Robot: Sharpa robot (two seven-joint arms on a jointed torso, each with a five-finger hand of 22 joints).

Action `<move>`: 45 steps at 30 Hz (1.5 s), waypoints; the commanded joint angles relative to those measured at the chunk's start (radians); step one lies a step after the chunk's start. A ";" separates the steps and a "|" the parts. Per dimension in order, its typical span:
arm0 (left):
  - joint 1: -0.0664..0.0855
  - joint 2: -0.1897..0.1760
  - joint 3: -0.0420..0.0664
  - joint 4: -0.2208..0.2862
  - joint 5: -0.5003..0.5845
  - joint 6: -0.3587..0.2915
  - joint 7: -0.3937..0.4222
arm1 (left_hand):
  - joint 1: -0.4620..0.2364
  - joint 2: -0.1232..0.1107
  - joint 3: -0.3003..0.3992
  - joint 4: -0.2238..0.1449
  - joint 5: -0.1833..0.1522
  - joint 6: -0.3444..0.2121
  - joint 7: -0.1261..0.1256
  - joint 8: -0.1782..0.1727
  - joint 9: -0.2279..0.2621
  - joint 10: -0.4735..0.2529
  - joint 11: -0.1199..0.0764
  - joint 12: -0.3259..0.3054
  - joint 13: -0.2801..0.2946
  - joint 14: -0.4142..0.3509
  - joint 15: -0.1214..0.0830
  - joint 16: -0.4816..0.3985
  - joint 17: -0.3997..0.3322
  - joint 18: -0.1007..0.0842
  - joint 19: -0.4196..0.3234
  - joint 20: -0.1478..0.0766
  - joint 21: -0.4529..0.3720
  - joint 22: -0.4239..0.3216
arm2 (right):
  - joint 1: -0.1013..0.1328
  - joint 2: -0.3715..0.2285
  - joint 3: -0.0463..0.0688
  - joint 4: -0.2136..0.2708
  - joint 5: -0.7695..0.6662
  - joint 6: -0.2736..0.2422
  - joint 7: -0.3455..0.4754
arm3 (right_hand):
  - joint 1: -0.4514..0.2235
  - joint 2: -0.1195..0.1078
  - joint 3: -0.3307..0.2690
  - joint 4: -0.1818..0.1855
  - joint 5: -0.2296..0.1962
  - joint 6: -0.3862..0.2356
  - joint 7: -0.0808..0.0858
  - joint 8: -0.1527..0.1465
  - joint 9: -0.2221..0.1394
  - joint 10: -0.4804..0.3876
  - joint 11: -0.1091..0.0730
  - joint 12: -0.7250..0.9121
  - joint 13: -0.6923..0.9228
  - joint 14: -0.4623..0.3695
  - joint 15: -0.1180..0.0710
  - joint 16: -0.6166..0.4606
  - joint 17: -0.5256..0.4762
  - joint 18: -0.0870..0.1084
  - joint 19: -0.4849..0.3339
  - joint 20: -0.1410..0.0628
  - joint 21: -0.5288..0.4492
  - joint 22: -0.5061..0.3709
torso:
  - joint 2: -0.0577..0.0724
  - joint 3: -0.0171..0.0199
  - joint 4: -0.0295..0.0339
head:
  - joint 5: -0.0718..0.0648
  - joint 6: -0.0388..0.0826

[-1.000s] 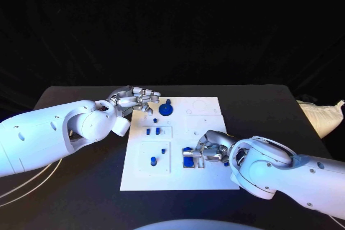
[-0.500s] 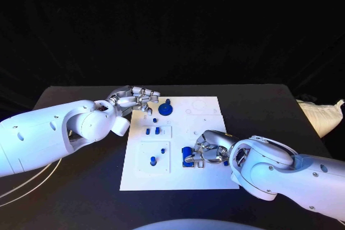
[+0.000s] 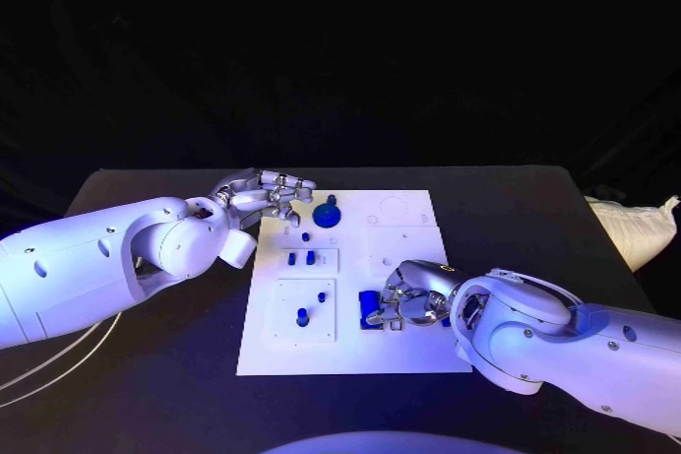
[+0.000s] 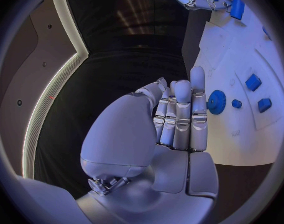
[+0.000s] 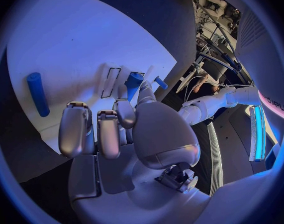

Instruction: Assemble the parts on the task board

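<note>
Right hand (image 3: pixel 410 298) at 5 o'clock on the task board (image 3: pixel 411 357), fingers curled above a blue part (image 3: pixel 370 307) in a board slot, holding nothing. Small blue pegs (image 3: pixel 311 310) sit at 7 o'clock on the board. Far side, 11 o'clock: left hand (image 3: pixel 270 192) at the board's edge, fingers curled together, holding nothing, blue gear (image 3: pixel 328 216) just beside it; black counter (image 3: pixel 156 375) underneath.

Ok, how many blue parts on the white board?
8: blue gear and small peg far-left, two blocks mid-left, two pieces near-left, one block by the right hand, one part at the right edge; others may be hidden.
</note>
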 commanded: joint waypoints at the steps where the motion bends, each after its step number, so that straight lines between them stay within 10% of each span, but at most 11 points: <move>1: 0.000 0.000 0.001 0.002 -0.002 0.017 0.003 | 0.000 0.005 -0.001 -0.002 0.002 -0.007 0.002 0.005 0.000 -0.008 0.000 0.003 0.001 -0.007 0.001 -0.004 -0.001 0.020 0.000 0.003 -0.005 -0.001 | -0.003 -0.001 0.000 -0.001 -0.018 0.036 -0.003 | 0.004 0.006 0.003 -0.003 0.007 0.001 -0.002 0.003 0.000 0.009 -0.001 0.005 0.001 0.074 -0.004 -0.003 0.092 -0.015 -0.002 -0.003 0.000 0.001 | 0.000 -0.0004 -0.0007 | 0.002 -0.001; 12: 0.000 -0.003 0.001 0.003 -0.002 0.018 0.001 | 0.000 0.005 -0.001 -0.002 0.002 -0.007 0.002 0.005 0.000 -0.008 0.000 0.003 0.001 -0.007 0.001 -0.004 -0.001 0.020 0.000 0.003 -0.005 -0.001 | -0.003 -0.063 0.002 0.037 0.007 -0.055 0.041 | -0.006 0.004 -0.005 0.002 0.017 -0.002 -0.001 0.001 0.002 0.006 0.000 -0.002 -0.004 0.073 -0.004 -0.003 0.092 -0.015 -0.002 -0.004 -0.001 -0.001 | 0.000 0.0006 -0.0020 | 0.002 0.000; 18: 0.000 -0.004 0.000 0.003 -0.002 0.018 0.001 | 0.000 0.005 -0.001 -0.003 0.002 -0.007 0.002 0.006 0.000 -0.009 0.000 0.004 0.001 -0.008 0.001 -0.005 -0.002 0.020 0.001 0.003 -0.006 -0.001 | 0.017 -0.141 0.005 0.067 0.118 -0.140 0.154 | 0.013 0.014 -0.005 -0.003 0.089 -0.056 0.021 -0.046 -0.015 -0.014 0.016 -0.027 -0.021 0.074 0.008 0.002 0.100 -0.016 -0.004 0.004 -0.003 -0.002 | -0.001 -0.0008 -0.0022 | -0.003 0.003; 29: -0.001 -0.005 0.000 0.002 -0.002 0.018 0.003 | 0.000 0.005 -0.001 -0.003 0.002 -0.007 0.002 0.006 0.000 -0.009 0.000 0.004 0.001 -0.008 0.001 -0.005 -0.002 0.020 0.001 0.003 -0.006 -0.001 | 0.040 -0.263 0.002 0.071 0.040 -0.001 0.077 | 0.085 0.049 0.033 -0.045 0.094 -0.052 0.032 -0.114 -0.044 -0.050 0.026 -0.082 -0.064 0.073 0.018 0.000 0.097 -0.014 -0.008 0.016 -0.007 -0.006 | -0.002 0.0007 -0.0085 | -0.014 0.014; 45: -0.001 -0.007 0.000 0.005 -0.002 0.019 0.005 | 0.000 0.005 -0.001 -0.003 0.002 -0.007 0.002 0.006 0.000 -0.009 0.000 0.004 0.001 -0.008 0.001 -0.005 -0.002 0.020 0.001 0.003 -0.006 -0.001 | 0.005 -0.260 -0.007 0.040 -0.075 0.007 -0.038 | 0.062 0.033 0.049 -0.021 0.088 0.020 0.017 -0.140 -0.056 -0.074 0.014 -0.149 -0.124 0.071 0.009 -0.006 0.092 -0.012 -0.012 0.008 -0.015 -0.016 | -0.001 -0.0005 -0.0060 | -0.021 0.012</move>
